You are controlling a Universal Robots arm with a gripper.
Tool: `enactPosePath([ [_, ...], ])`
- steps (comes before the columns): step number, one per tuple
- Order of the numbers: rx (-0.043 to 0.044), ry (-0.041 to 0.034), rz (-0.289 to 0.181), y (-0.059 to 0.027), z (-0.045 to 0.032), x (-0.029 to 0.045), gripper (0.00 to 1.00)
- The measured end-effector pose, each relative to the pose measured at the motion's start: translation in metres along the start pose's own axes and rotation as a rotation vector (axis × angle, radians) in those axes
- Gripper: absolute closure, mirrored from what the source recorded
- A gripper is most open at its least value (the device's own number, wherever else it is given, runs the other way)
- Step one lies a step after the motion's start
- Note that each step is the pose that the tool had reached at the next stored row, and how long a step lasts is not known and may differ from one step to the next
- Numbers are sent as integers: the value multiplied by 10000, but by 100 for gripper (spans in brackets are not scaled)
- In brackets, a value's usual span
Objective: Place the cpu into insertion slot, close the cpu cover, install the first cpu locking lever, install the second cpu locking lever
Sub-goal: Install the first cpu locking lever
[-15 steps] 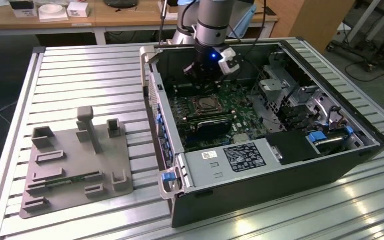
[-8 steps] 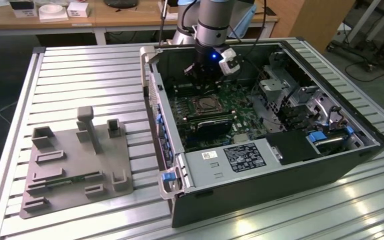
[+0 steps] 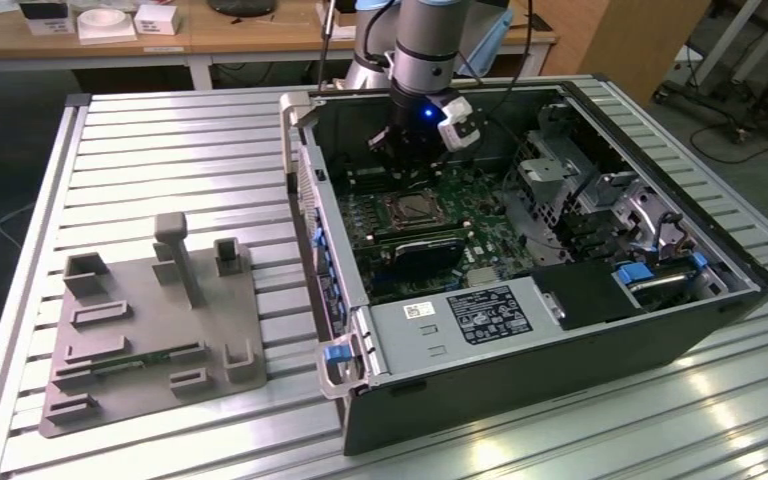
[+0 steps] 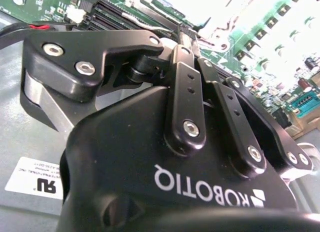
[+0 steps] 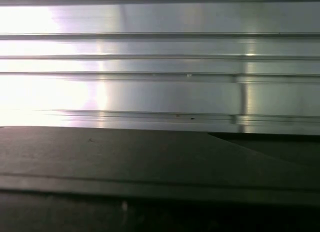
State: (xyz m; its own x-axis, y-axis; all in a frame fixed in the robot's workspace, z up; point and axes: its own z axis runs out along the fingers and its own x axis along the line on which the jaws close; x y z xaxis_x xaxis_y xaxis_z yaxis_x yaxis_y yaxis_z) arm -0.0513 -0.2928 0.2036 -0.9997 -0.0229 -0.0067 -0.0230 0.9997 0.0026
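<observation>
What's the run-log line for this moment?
gripper: inside open computer case, above motherboard | nearest: insertion slot | fingers: shut

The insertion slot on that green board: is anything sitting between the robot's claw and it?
Nothing visible blocks it. In the exterior view the gripper hangs inside the open computer case, just behind the insertion slot, with only open air and low board parts between them. Whether the gripper holds something cannot be told.

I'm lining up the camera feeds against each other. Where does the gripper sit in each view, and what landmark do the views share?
Exterior view: the gripper hangs inside the open computer case, over the green motherboard, just beyond the insertion slot.
Second wrist view: the gripper appears close up, its black fingers pointing at the motherboard.
First wrist view: not in it.
Shared landmark: the green motherboard, in the exterior and second wrist views.
</observation>
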Motion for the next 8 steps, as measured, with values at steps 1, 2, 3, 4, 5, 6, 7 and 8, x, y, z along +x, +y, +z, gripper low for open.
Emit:
enactPosePath([
  [1, -1, -1, 0, 0, 1, -2, 90],
  [2, -2, -2, 0, 0, 1, -5, 90],
  [3, -3, -3, 0, 0, 2, -9, 90],
  [4, -3, -3, 1, 0, 2, -13, 90],
  [5, -3, -3, 0, 1, 2, -18, 90],
  [6, -2, -2, 1, 1, 2, -23, 90],
  [7, -3, -2, 0, 1, 2, -28, 90],
  [8, -2, -2, 1, 1, 2, -34, 90],
])
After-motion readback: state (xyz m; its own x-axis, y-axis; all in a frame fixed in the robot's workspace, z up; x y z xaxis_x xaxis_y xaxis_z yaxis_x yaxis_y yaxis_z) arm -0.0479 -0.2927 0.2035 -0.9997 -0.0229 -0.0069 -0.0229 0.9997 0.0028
